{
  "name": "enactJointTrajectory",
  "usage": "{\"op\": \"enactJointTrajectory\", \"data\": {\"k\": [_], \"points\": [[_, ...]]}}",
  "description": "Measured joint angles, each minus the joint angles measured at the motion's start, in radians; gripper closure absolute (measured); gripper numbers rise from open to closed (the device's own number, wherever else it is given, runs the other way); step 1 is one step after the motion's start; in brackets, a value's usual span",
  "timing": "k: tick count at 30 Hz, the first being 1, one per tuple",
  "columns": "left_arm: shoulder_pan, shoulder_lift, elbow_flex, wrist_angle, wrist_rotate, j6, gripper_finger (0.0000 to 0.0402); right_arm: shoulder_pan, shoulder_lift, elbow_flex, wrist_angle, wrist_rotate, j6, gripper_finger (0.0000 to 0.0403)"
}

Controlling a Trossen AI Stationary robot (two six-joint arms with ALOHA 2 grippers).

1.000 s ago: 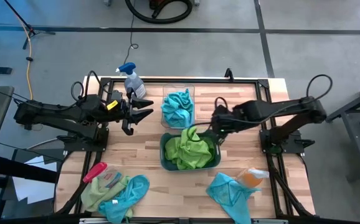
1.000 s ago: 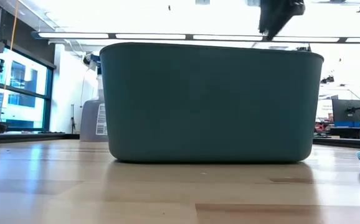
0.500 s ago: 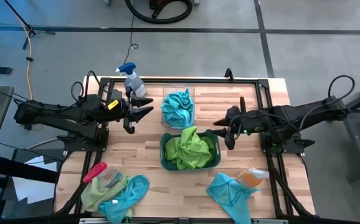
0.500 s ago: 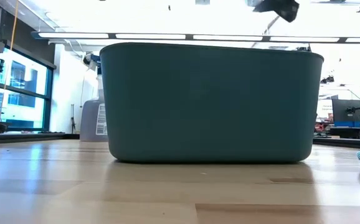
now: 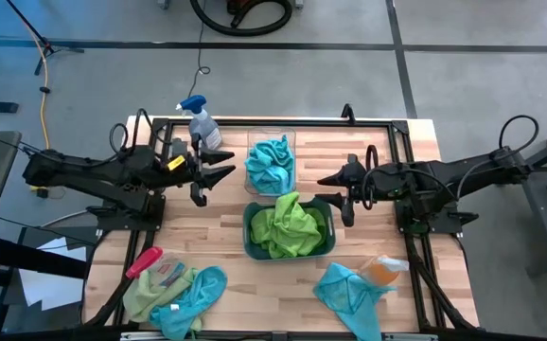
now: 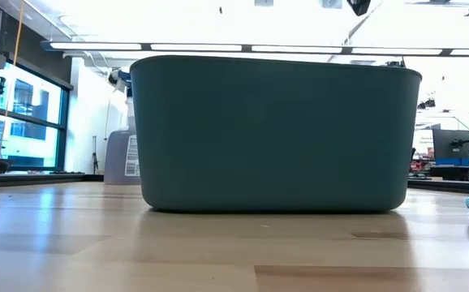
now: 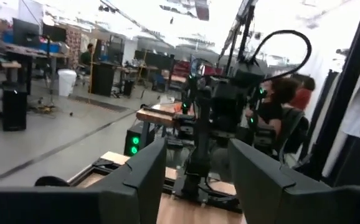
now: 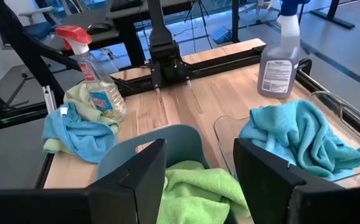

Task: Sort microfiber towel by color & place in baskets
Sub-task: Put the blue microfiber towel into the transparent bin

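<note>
My right gripper (image 5: 333,189) hangs spread and empty above the desk (image 5: 368,152), just beside the dark teal basket (image 5: 251,244), which holds lime green towels (image 5: 291,227). My left gripper (image 5: 219,170) hovers beside the clear basket (image 5: 288,135), also spread and empty; turquoise towels (image 5: 269,163) fill that basket. More towels lie loose at the near edge: a green and turquoise heap (image 5: 174,294) and a turquoise one (image 5: 347,296).

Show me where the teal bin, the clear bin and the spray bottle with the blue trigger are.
teal bin (image 6: 275,134): low view, front wall.
clear bin (image 5: 272,136): high view, far rim.
spray bottle (image 5: 202,126): high view, its body.
</note>
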Motion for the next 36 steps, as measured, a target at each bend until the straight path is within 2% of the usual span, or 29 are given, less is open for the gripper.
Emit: {"op": "enactJointTrajectory", "data": {"k": [4,12,16,20,23,26,31,34,36], "points": [[-0.033,0.092,0.181,-0.263,0.033,0.018,0.021,0.0,0.0,0.003,0.0,-0.001,0.001,0.0218],[-0.101,0.395,0.681,-1.098,0.152,0.006,0.0153,0.0,0.0,0.029,-0.002,-0.001,0.001,0.0218],[-0.128,0.559,0.856,-1.426,0.204,-0.192,0.0139,0.0,0.0,0.029,-0.013,-0.001,0.008,0.0218],[-0.164,0.697,0.904,-1.647,0.301,-0.371,0.0135,0.0,0.0,0.029,-0.023,-0.001,0.018,0.0218],[-0.207,0.78,0.888,-1.74,0.387,-0.44,0.0135,0.0,0.0,0.029,-0.027,-0.021,0.019,0.0218],[-0.263,0.853,0.863,-1.76,0.415,-0.485,0.0135,0.0,0.0,0.029,-0.028,-0.042,0.019,0.0218],[-0.355,0.913,0.779,-1.631,0.486,-0.555,0.0135,0.0,0.0,0.029,-0.054,-0.046,0.043,0.0218],[-0.385,0.93,0.722,-1.557,0.559,-0.601,0.0135,0.0,0.0,0.029,-0.066,-0.06,0.043,0.0218],[-0.395,0.945,0.69,-1.534,0.567,-0.633,0.0135,0.0,0.0,0.029,-0.068,-0.069,0.043,0.0218]]}}
